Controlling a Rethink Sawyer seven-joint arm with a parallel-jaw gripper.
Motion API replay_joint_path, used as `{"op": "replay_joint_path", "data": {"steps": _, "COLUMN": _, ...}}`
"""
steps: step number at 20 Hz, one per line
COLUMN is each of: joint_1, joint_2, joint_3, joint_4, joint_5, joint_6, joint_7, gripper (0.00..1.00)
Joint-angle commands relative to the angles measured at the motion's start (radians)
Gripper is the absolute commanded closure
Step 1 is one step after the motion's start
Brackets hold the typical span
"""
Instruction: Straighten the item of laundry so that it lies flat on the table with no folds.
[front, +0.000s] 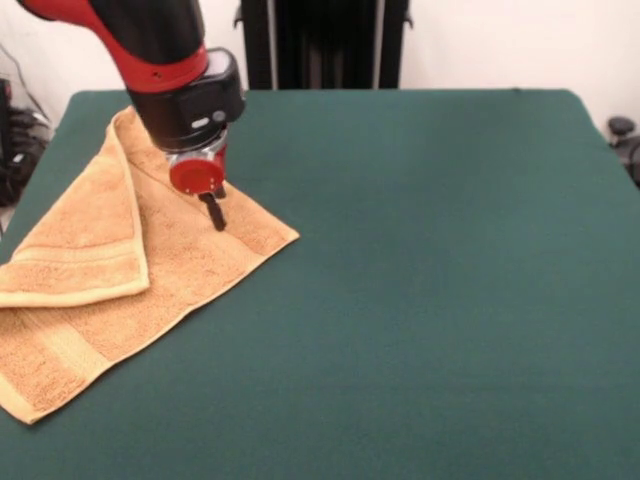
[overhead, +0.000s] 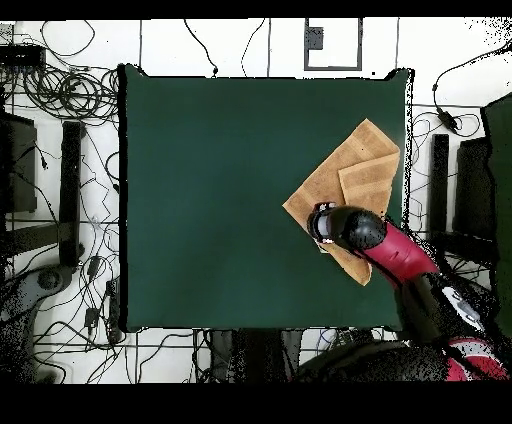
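Towel (front: 190, 265) first: I see the orange-tan cloth lying toward the table's (front: 430, 300) left edge in the front view, around nine o'clock, with one corner flap folded over onto itself and a lower corner pointing toward the near edge. In the overhead view it (overhead: 345, 175) sits near three o'clock. My fingers (front: 214, 211) point down over the towel's upper part; I cannot tell whether they are open, closed or touching the cloth.
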Motion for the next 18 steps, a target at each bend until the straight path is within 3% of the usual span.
{"op": "replay_joint_path", "data": {"steps": 1, "joint_1": -0.018, "joint_2": 0.195, "joint_3": 0.133, "joint_4": -0.078, "joint_5": -0.024, "joint_6": -0.048, "joint_7": -0.079, "gripper": 0.00}}
{"op": "replay_joint_path", "data": {"steps": 7, "joint_1": -0.039, "joint_2": 0.233, "joint_3": 0.165, "joint_4": -0.111, "joint_5": -0.052, "joint_6": -0.056, "joint_7": -0.111, "gripper": 0.00}}
{"op": "replay_joint_path", "data": {"steps": 8, "joint_1": -0.045, "joint_2": 0.234, "joint_3": 0.172, "joint_4": -0.110, "joint_5": -0.058, "joint_6": -0.048, "joint_7": -0.113, "gripper": 1.00}}
{"op": "replay_joint_path", "data": {"steps": 18, "joint_1": -0.036, "joint_2": 0.225, "joint_3": 0.167, "joint_4": -0.087, "joint_5": -0.047, "joint_6": -0.049, "joint_7": -0.058, "gripper": 1.00}}
